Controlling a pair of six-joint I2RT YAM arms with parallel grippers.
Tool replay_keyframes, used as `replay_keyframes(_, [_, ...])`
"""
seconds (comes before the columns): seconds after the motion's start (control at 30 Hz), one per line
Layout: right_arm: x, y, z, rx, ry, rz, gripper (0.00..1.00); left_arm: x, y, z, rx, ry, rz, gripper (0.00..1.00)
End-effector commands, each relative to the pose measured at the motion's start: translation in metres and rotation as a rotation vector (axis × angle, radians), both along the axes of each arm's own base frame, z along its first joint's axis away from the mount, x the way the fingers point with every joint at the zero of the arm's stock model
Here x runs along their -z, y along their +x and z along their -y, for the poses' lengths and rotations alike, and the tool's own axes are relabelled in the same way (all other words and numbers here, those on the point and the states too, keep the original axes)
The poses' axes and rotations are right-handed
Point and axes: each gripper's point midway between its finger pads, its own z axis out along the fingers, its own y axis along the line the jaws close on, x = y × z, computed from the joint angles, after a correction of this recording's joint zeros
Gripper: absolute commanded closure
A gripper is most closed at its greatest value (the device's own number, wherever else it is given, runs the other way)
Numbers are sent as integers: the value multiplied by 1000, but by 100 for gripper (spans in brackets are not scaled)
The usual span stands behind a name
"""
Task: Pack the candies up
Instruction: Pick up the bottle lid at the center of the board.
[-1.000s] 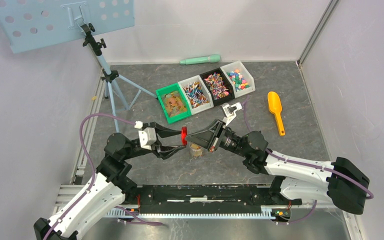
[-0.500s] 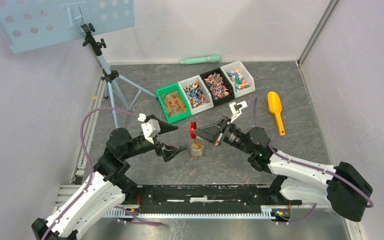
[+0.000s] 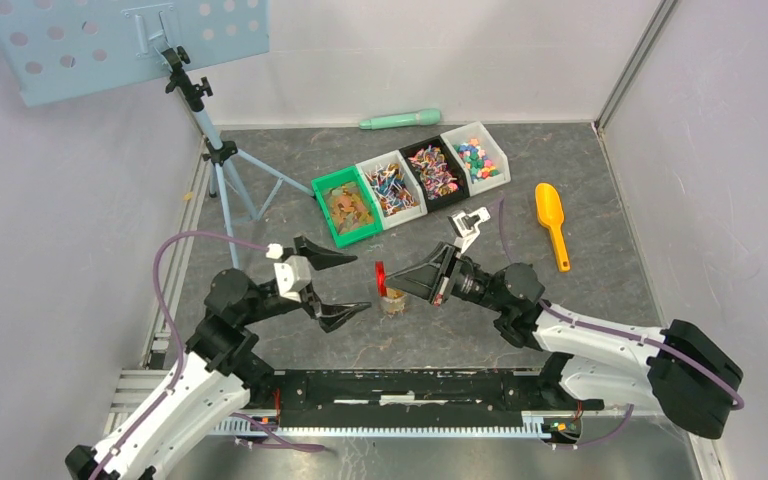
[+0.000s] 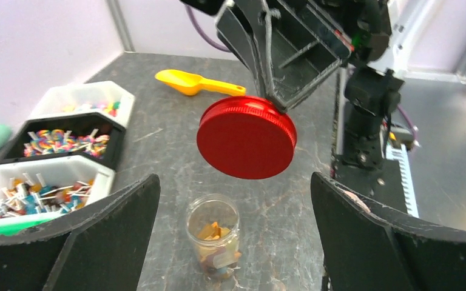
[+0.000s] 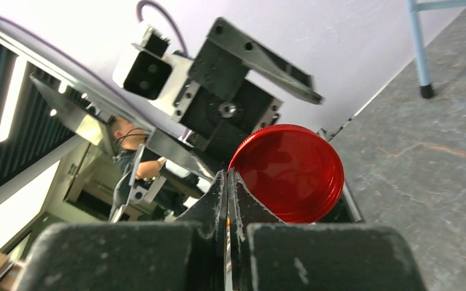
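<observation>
The left gripper (image 3: pixel 360 283) has let go of the red lid (image 3: pixel 380 276) that both grippers held a second ago. Its jaws are now spread wide and empty. The right gripper (image 3: pixel 392 283) still pinches the lid by its rim with its jaws pressed together. It holds the lid on edge high above the small clear jar (image 3: pixel 393 300), which stands between the two grippers.

From the left wrist, the lid (image 4: pixel 246 136) hangs straight ahead between the spread fingers (image 4: pixel 115 230). The jar (image 4: pixel 213 233) sits below it, well apart, and holds golden-brown candies (image 4: pixel 211 232). More candies fill the row of four bins (image 3: pixel 360 234) beyond both grippers. The yellow scoop (image 3: pixel 552 222) lies farther off, past the right gripper.

From above the lid shows edge-on, so I cannot tell exactly how high it is over the jar's mouth. The right wrist view shows the lid (image 5: pixel 288 173) past its closed fingertips (image 5: pixel 218 200), but the jar is hidden there. In the left wrist view the green bin (image 4: pixel 0 227) is mostly cut off behind the left finger.
</observation>
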Motion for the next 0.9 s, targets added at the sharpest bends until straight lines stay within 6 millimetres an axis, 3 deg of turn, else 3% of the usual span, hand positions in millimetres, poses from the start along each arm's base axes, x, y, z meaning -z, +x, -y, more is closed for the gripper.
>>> replay_keyframes(0.0, [-31,-25,2,-89,109,57,100,-5,-12,16,158,49,132,0])
replay_keyframes(0.27, [-29,-33,9,-82,123,63,100,-19,-9,19,154,-10,171,0])
replay_keyframes(0.47, [-30,-32,8,-82,124,63,100,-17,-18,22,215,-31,182,0])
replay_keyframes(0.87, [-28,-27,4,-64,138,36,100,-16,-12,31,241,-35,171,0])
